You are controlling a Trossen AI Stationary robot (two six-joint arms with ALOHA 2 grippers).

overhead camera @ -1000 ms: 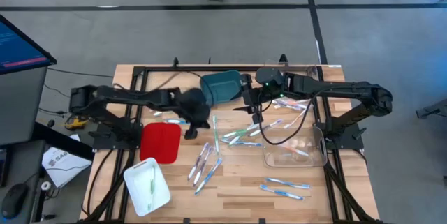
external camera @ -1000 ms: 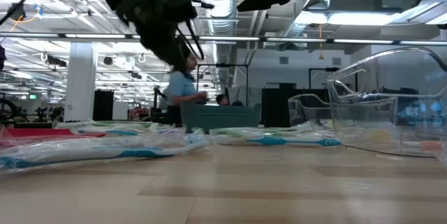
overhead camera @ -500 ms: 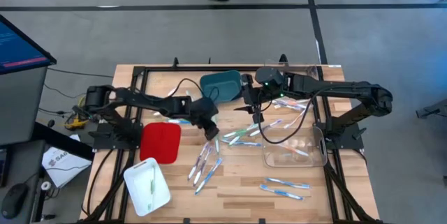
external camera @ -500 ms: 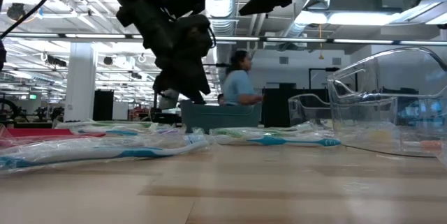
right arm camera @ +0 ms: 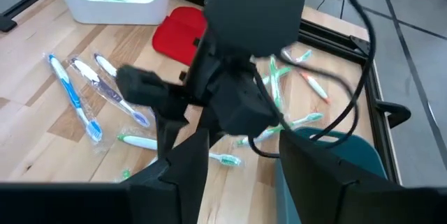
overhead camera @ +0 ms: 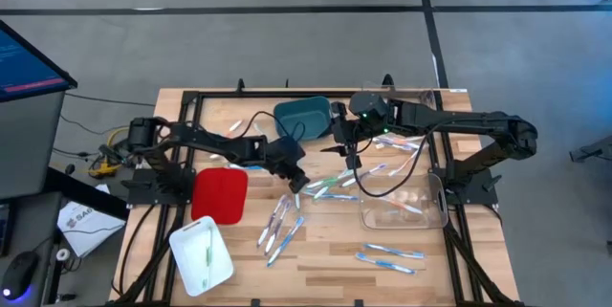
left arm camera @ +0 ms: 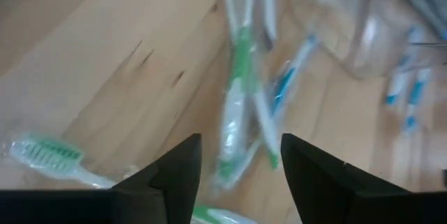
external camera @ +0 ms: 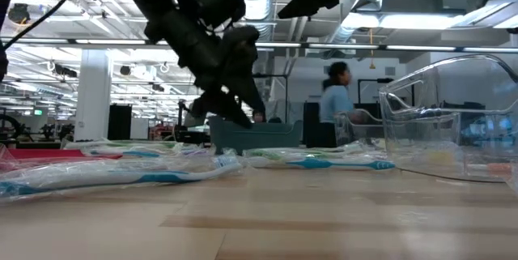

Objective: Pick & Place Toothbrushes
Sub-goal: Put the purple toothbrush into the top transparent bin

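Observation:
Wrapped toothbrushes lie flat on the wooden table [overhead camera: 325, 283]: a green and white bunch [overhead camera: 330, 185] at the middle, a blue and purple group [overhead camera: 279, 223] nearer the front, and two blue ones [overhead camera: 387, 257] at the front right. My left gripper [overhead camera: 299, 183] hangs open, slanting down just left of the green bunch. In its wrist view a green toothbrush [left arm camera: 234, 126] shows beyond the gap between its fingers [left arm camera: 178, 175], untouched. My right gripper [overhead camera: 344, 146] waits open and high beside the teal bin [overhead camera: 304, 118].
A red lid [overhead camera: 220, 195] lies left of the left gripper. A white bin [overhead camera: 201, 254] holding a green toothbrush stands at the front left. A clear plastic container [overhead camera: 402, 207] stands at the right. Black cables cross the table's far part. A person walks in the room behind.
My left gripper has swung from beside the teal bin toward the table's right and near edges. It has come down toward the green toothbrush bunch, and its wrist has rolled on the way. The toothbrushes lie as before.

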